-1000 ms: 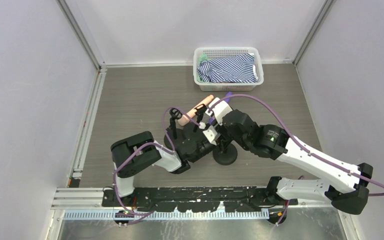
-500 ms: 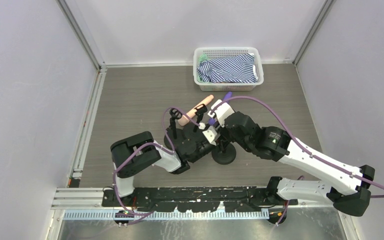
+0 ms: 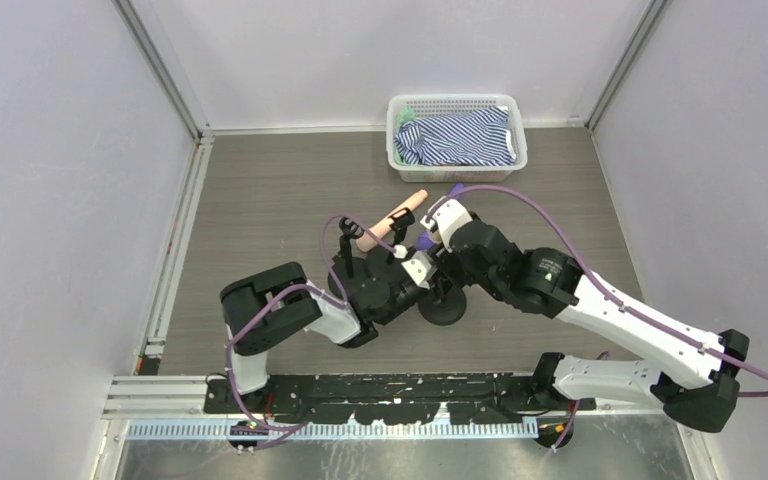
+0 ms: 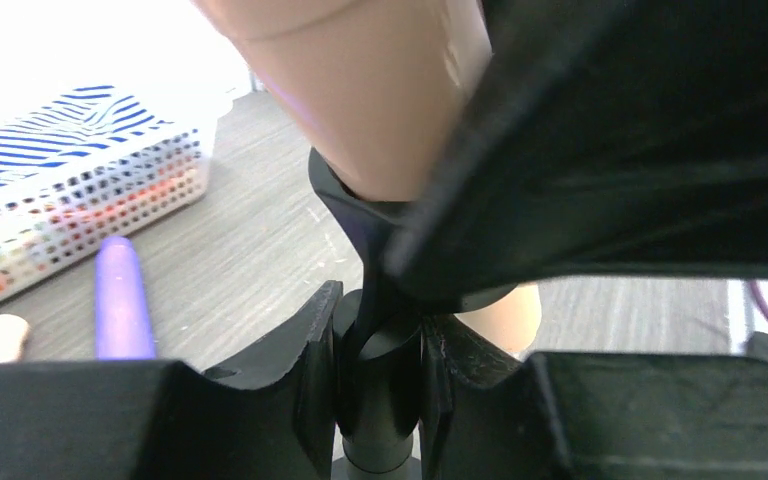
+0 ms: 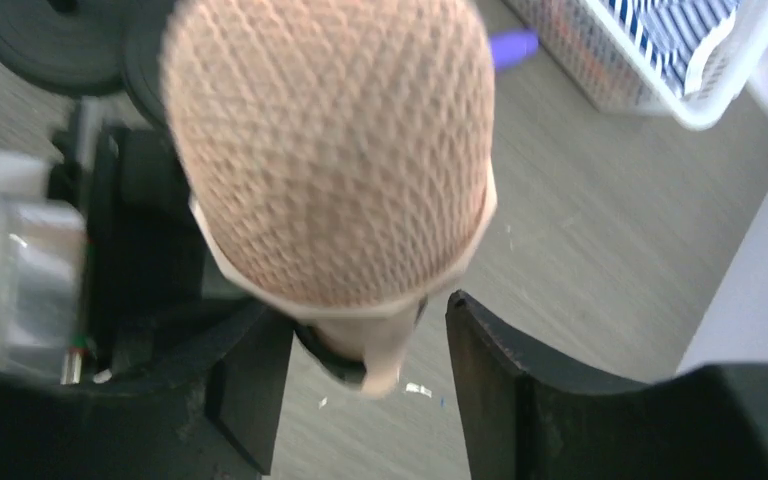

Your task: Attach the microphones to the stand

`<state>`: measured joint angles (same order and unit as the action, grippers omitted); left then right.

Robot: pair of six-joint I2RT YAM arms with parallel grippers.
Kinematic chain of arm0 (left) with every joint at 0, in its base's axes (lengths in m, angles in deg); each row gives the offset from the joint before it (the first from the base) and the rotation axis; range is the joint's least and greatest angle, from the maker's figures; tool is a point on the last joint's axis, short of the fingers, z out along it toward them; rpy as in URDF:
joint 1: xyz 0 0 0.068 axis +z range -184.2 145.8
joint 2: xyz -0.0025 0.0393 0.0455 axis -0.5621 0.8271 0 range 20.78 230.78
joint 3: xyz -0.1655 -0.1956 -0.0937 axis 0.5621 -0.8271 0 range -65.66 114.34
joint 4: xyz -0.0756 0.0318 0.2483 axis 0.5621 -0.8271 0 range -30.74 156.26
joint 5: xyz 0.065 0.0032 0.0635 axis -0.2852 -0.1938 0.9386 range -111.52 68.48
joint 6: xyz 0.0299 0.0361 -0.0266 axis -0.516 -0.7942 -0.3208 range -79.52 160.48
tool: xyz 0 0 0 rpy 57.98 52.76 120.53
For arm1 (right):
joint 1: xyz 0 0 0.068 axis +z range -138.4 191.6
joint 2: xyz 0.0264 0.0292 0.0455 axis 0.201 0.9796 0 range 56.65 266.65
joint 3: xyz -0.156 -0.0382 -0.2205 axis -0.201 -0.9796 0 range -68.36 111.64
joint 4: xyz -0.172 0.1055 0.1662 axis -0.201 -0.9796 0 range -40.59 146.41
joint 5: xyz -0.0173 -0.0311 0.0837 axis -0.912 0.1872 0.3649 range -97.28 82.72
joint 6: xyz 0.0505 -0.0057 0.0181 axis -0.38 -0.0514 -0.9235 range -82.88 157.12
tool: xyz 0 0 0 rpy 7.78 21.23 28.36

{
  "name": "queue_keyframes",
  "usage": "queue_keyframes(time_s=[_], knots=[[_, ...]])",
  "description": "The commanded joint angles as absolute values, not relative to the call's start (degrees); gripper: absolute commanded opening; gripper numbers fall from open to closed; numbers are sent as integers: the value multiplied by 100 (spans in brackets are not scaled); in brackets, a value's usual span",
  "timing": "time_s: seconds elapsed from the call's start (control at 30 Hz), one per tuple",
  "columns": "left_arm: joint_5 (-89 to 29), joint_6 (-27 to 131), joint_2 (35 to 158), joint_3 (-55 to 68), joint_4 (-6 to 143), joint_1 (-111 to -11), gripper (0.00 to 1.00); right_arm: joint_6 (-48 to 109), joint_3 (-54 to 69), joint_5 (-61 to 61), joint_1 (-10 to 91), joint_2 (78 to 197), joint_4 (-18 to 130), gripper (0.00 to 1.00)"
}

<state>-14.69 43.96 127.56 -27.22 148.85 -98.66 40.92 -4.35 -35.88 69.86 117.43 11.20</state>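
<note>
- Your left claw (image 4: 378,345) is pinching the black post of the stand (image 4: 378,425), lower centre.
- Your right claw (image 5: 365,330) is spread either side of the peach microphone (image 5: 330,150), mid-frame.

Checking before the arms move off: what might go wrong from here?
1. The right gripper stands open, its fingers flanking the peach microphone just below its head; pulling away crooked may knock it out of the clip.
2. The left gripper is shut on the stand pole; releasing abruptly may rock the top-heavy load.
</note>
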Motion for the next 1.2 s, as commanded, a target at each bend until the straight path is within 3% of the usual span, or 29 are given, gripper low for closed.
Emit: queue_keyframes(time_s=[0.0,0.2,0.43,0.6,0.83,1.17], knots=[[-82,4158,12618,-2823,14835,-9294,0,4011,-334,-3259,6998,11958,-807,65],[-377,4070,12686,-2752,14835,-9300,0,3996,126,-2838,7002,11547,-196,74],[-861,4074,12756,-2678,14835,-9308,3,3730,117,-2596,7004,10656,360,75],[-1305,4168,12740,-2672,14831,-9349,34,3390,-334,-3278,6999,9894,1044,75],[-1601,4311,12624,-2673,14788,-9472,64,3050,-663,-3866,6999,9382,1567,75],[-1661,4362,11432,-2752,13133,-9804,90,2788,-887,-4094,6999,9052,1942,75]])
